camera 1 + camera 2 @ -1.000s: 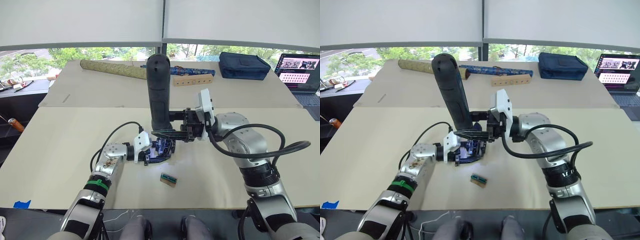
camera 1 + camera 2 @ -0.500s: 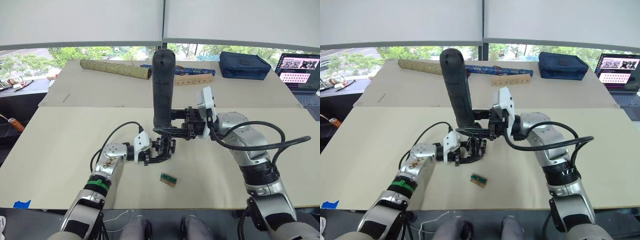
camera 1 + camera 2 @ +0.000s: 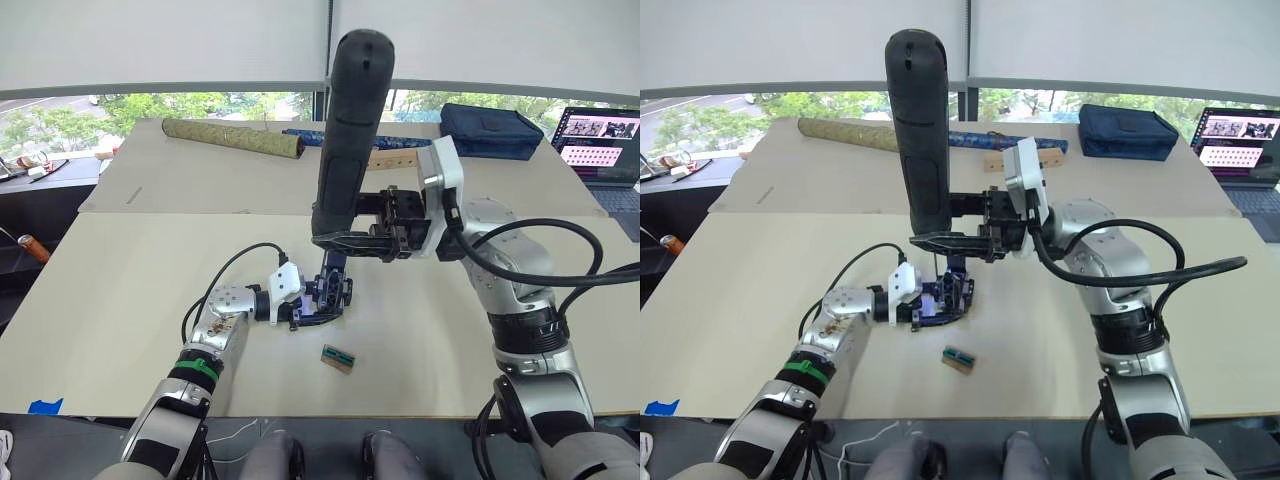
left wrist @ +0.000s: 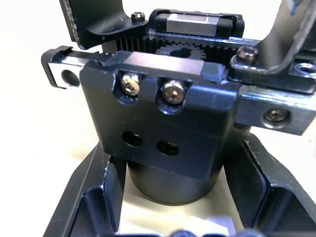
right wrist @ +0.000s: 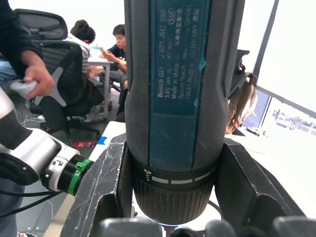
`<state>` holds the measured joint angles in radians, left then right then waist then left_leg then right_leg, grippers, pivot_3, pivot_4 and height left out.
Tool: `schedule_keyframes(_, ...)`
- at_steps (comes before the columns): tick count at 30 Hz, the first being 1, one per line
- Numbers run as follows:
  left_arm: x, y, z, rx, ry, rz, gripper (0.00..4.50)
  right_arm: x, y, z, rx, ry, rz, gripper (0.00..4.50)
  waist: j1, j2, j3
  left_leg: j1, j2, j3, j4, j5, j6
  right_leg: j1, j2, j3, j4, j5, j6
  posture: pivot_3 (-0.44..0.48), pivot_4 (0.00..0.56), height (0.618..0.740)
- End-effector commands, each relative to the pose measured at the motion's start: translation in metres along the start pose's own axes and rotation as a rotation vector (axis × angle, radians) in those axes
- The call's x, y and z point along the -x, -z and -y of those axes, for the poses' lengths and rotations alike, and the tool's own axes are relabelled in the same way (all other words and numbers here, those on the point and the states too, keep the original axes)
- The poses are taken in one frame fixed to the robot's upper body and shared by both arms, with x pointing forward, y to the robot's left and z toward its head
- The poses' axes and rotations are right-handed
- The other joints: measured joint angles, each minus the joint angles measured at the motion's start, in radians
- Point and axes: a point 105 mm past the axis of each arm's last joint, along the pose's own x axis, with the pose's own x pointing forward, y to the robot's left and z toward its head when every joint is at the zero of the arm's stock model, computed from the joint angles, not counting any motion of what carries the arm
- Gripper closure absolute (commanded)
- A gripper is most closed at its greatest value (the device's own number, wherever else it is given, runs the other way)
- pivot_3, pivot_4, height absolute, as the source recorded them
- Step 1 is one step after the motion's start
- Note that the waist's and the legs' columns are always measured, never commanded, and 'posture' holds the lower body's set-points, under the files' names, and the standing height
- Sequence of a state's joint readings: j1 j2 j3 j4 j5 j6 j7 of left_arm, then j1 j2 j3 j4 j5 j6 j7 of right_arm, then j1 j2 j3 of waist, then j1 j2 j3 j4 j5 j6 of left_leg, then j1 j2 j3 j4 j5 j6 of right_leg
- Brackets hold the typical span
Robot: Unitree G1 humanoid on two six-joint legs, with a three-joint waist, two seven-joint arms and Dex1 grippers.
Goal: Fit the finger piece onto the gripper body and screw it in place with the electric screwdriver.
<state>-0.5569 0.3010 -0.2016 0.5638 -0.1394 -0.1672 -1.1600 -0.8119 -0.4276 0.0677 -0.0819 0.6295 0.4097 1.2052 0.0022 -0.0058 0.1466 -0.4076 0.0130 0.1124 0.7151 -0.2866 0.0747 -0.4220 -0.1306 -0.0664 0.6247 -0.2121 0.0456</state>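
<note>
dark blue-black electric screwdriver (image 3: 345, 140) — black gripper body (image 3: 328, 290)

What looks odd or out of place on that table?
One small brown and green block lies alone on the table, apart from the black part being worked on. The screwdriver leans slightly instead of standing straight.

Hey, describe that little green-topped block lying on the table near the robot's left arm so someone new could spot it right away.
Start at the near beige table and find the left gripper holding the gripper body. Just nearer the table's front edge, apart from both, lies the small block. It is tan with a green striped top, unlike the black parts nearby.
</note>
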Motion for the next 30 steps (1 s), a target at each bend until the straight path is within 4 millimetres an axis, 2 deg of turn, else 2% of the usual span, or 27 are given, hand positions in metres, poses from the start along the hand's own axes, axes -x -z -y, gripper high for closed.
schedule_keyframes(1,0.001,0.024,0.007,0.082,0.007,-0.09,2.17,0.002,-0.024,-0.001,0.08,-0.026,0.039,2.6,0.001,0.0,0.0,0.0,0.0,0.0,0.0,0.0,0.0,0.0,0.0,0.0,0.0,0.0,0.0,0.0,0.15,0.734)
schedule_keyframes(2,0.001,0.025,0.006,0.085,0.0,-0.094,2.17,0.003,-0.025,-0.001,0.084,-0.026,0.039,2.6,0.001,0.0,0.0,0.0,0.0,0.0,0.0,0.0,0.0,0.0,0.0,0.0,0.0,0.0,0.0,0.0,0.15,0.734)
schedule_keyframes(4,0.002,0.026,0.006,0.092,-0.006,-0.1,1.16,0.005,-0.029,-0.001,0.093,-0.027,0.045,2.6,0.001,0.0,0.0,0.0,0.0,0.0,0.0,0.0,0.0,0.0,0.0,0.0,0.0,0.0,0.0,0.0,0.15,0.734)
schedule_keyframes(5,0.003,0.026,0.005,0.089,-0.012,-0.101,0.89,0.005,-0.031,-0.002,0.099,-0.03,0.05,2.6,0.001,0.0,0.0,0.0,0.0,0.0,0.0,0.0,0.0,0.0,0.0,0.0,0.0,0.0,0.0,0.0,0.15,0.734)
schedule_keyframes(7,0.006,0.027,0.004,0.082,-0.022,-0.099,0.06,0.006,-0.038,-0.004,0.112,-0.039,0.065,2.6,0.001,0.0,0.0,0.0,0.0,0.0,0.0,0.0,0.0,0.0,0.0,0.0,0.0,0.0,0.0,0.0,0.15,0.734)
schedule_keyframes(9,0.012,0.027,0.003,0.091,-0.031,-0.096,0.06,0.005,-0.043,-0.008,0.133,-0.051,0.057,2.6,0.0,0.0,0.0,0.001,0.0,0.0,0.0,0.0,0.0,0.0,0.0,0.0,0.0,0.0,0.0,0.0,0.15,0.734)
schedule_keyframes(11,0.022,0.023,0.0,0.091,-0.059,-0.072,0.06,0.005,-0.057,-0.012,0.142,-0.049,0.084,2.6,-0.004,0.0,0.0,0.001,0.0,0.0,0.0,0.0,0.0,-0.001,0.0,0.0,0.0,0.0,0.0,0.0,0.15,0.734)
schedule_keyframes(13,0.048,0.023,0.005,0.076,-0.038,-0.088,0.06,0.014,-0.07,-0.016,0.151,-0.027,0.095,2.6,-0.018,0.0,0.0,0.0,0.001,0.0,-0.001,0.0,-0.001,-0.002,-0.001,0.0,0.001,0.0,-0.001,0.0,0.15,0.734)
schedule_keyframes(15,0.065,0.026,0.008,0.069,-0.031,-0.117,0.06,0.022,-0.073,-0.018,0.153,0.003,0.084,2.6,-0.025,0.0,0.0,0.001,0.002,0.0,-0.004,0.001,-0.003,-0.003,0.0,-0.001,0.001,0.001,-0.002,0.0,0.15,0.734)
schedule_keyframes(18,0.105,0.026,0.006,0.055,-0.087,-0.12,0.06,0.049,-0.068,-0.019,0.155,0.114,0.016,2.6,-0.026,0.0,0.0,0.004,0.004,0.0,-0.006,0.0,-0.006,-0.003,0.0,-0.002,0.0,0.0,-0.003,0.0,0.15,0.734)
schedule_keyframes(20,0.137,0.023,0.011,0.08,-0.096,-0.122,0.06,0.076,-0.058,-0.024,0.157,0.21,-0.056,2.6,-0.024,0.0,0.0,0.004,0.004,0.0,-0.006,-0.001,-0.006,-0.003,-0.001,-0.003,-0.001,0.0,-0.004,0.0,0.15,0.734)
schedule_keyframes(23,0.161,0.021,0.018,0.103,-0.088,-0.144,0.06,0.102,-0.045,-0.033,0.166,0.286,-0.15,2.6,-0.02,0.002,0.002,0.003,0.004,0.002,-0.006,-0.003,-0.005,-0.004,-0.003,-0.004,-0.006,0.0,-0.004,0.0,0.15,0.734)
schedule_keyframes(25,0.173,0.021,0.022,0.105,-0.089,-0.158,0.06,0.116,-0.034,-0.041,0.176,0.304,-0.228,2.6,-0.015,0.004,0.003,0.002,0.002,0.003,-0.006,-0.004,-0.003,-0.004,-0.005,-0.004,-0.008,0.0,-0.004,0.0,0.15,0.734)
schedule_keyframes(27,0.176,0.016,0.029,0.092,-0.048,-0.163,0.06,0.126,-0.028,-0.046,0.167,0.334,-0.251,2.6,-0.011,0.004,0.003,0.002,0.002,0.003,-0.005,-0.004,-0.002,-0.003,-0.005,-0.004,-0.008,0.0,-0.003,0.0,0.15,0.734)
schedule_keyframes(30,0.168,0.004,0.031,0.048,-0.025,-0.129,0.06,0.121,-0.026,-0.05,0.153,0.327,-0.224,2.6,-0.009,0.004,0.004,0.002,0.001,0.003,-0.004,-0.005,-0.001,-0.003,-0.006,-0.005,-0.009,0.0,-0.003,0.0,0.15,0.734)
